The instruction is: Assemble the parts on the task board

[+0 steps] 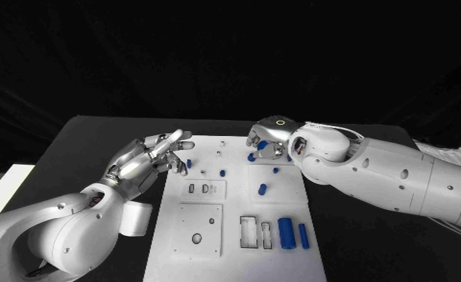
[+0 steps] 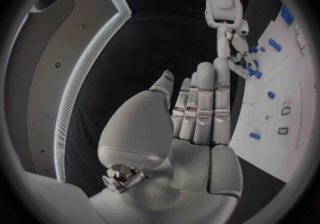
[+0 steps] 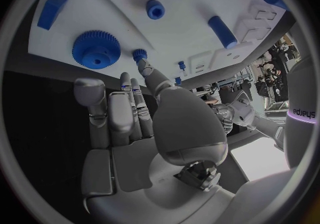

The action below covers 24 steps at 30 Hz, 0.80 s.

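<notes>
Task board [image 1: 235, 229], a white flat plate with cut-out recesses, lies in the middle of the black desk [image 1: 86, 142], running away from the robot between its two arms. Largest of what bears on it are the arms themselves. The left robot hand [image 1: 149, 159], silver and many-fingered, hovers at the board's left edge with its fingers apart and nothing in them. The right robot hand [image 1: 272, 137] sits over the far right part of the board, palm down, above a cluster of blue pieces; whether its fingers hold one I cannot tell.

Next in size come the parts. A wide blue toothed gear [image 3: 96, 49] lies flat on the board just ahead of the right fingertips, with a much smaller blue pinion [image 3: 139, 54] beside it. A thick blue cylinder [image 1: 285, 230] and a thinner blue bar [image 1: 304, 235] lie loose at the near right, next to two narrow rectangular slots [image 1: 256, 232]. A short blue peg [image 1: 262, 189] rests mid-board.

By my judgement the step in hand is a pick at the far cluster, with most pieces unseated, so the assembly looks early. The next move calls for the right fingers to settle around one small piece without nudging the gear.
</notes>
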### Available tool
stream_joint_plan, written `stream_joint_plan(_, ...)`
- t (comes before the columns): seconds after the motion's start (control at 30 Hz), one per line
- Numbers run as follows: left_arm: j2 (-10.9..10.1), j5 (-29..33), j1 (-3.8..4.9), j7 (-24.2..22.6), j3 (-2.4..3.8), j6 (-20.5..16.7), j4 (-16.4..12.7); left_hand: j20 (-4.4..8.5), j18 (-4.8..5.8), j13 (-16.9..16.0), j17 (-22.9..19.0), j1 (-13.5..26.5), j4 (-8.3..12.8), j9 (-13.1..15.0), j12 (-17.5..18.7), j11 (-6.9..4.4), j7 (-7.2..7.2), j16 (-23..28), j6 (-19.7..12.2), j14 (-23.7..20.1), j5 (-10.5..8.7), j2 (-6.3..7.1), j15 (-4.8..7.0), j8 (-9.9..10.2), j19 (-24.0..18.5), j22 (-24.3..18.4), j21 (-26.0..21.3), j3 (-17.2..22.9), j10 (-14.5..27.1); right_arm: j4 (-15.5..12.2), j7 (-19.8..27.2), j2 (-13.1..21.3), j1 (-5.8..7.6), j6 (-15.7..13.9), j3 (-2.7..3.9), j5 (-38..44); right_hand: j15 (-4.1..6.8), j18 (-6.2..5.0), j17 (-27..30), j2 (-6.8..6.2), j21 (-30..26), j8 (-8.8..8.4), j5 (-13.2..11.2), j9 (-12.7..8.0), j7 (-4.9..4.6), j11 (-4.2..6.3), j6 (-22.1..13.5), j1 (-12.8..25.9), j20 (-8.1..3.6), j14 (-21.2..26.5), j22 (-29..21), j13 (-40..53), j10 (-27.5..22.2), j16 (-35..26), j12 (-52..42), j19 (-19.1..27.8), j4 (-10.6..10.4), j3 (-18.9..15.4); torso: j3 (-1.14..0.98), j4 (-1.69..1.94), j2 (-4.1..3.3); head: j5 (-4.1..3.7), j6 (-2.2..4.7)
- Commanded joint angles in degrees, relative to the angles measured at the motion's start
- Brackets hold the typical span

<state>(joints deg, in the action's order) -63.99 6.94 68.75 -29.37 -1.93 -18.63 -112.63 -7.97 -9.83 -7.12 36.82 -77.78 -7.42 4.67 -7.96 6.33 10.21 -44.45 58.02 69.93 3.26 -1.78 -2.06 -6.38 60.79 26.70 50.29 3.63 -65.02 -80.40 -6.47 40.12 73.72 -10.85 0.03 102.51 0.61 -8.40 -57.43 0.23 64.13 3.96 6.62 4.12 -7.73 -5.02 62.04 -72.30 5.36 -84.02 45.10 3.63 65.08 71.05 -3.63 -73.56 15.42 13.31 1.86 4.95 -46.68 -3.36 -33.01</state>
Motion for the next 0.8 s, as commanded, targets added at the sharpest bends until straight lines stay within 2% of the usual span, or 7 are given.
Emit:
stream_joint_plan(0.03,-0.07,-0.44,0.13,-0.15,0.04,1.09,-0.19,0.0,-0.6,-0.05,0.07,0.38,0.06,-0.07,0.37,0.23,0.39,-0.34,-0.08,-0.54,0.08,0.08,0.0,0.34,-0.34,0.06,0.33,-0.4,0.34,-0.06,-0.54,-0.05,-0.06,2.52,0.03,1.18,-0.4,0.49,-0.09,-0.21,0.33,-0.36,-0.19,0.0,-0.05,0.14,-0.32,0.28,0.08,-1.32,0.05,-0.04,-0.38,0.26,0.15,0.53,-0.03,0.4,-0.03,0.25,-0.59,-0.12,-0.07)
stream_joint_plan(0.13,-0.06,-0.44,0.15,-0.14,0.04,0.98,-0.07,0.0,-0.6,-0.05,0.07,0.38,0.06,-0.07,0.37,0.23,0.39,-0.34,-0.08,-0.54,0.08,0.08,0.0,0.34,-0.34,0.06,0.33,-0.4,0.34,-0.29,-0.46,0.07,-0.09,3.01,0.02,1.17,-0.41,0.48,-0.11,-0.17,0.34,-0.35,-0.18,0.01,-0.05,0.14,-0.31,0.25,0.08,-1.32,0.05,-0.03,-0.38,0.29,0.13,0.56,-0.05,0.46,0.01,0.33,-0.82,-0.23,-0.1)
stream_joint_plan(0.5,0.11,-0.44,0.17,-0.04,0.04,0.66,0.42,-0.02,-0.6,-0.06,0.09,0.4,0.07,-0.08,0.4,0.25,0.42,-0.33,-0.11,-0.59,0.08,0.08,-0.02,0.37,-0.4,0.08,0.35,-0.41,0.39,-1.5,0.27,0.71,-0.13,3.37,0.03,0.27,-0.41,0.47,-0.18,0.21,0.63,-0.19,-0.17,0.1,-0.1,0.17,0.07,0.19,0.14,-1.27,0.28,0.02,-0.05,0.44,-0.02,0.71,-0.32,1.08,0.06,0.14,-1.37,-0.22,0.03)
stream_joint_plan(0.8,0.13,-0.44,0.18,0.17,0.04,0.49,0.47,-0.04,-0.6,-0.06,0.11,0.39,0.08,-0.09,0.43,0.27,0.44,-0.33,-0.13,-0.64,0.08,0.05,-0.03,0.41,-0.46,0.1,0.38,-0.41,0.42,-1.62,0.42,0.58,-0.14,3.2,0.03,0.22,-0.37,0.48,-0.52,0.86,1.02,-0.09,-0.47,0.22,-0.04,0.25,0.63,0.25,0.15,-1.26,0.62,0.04,0.52,0.79,-0.06,0.88,-0.82,2.14,0.04,0.3,-1.73,-0.28,0.38)
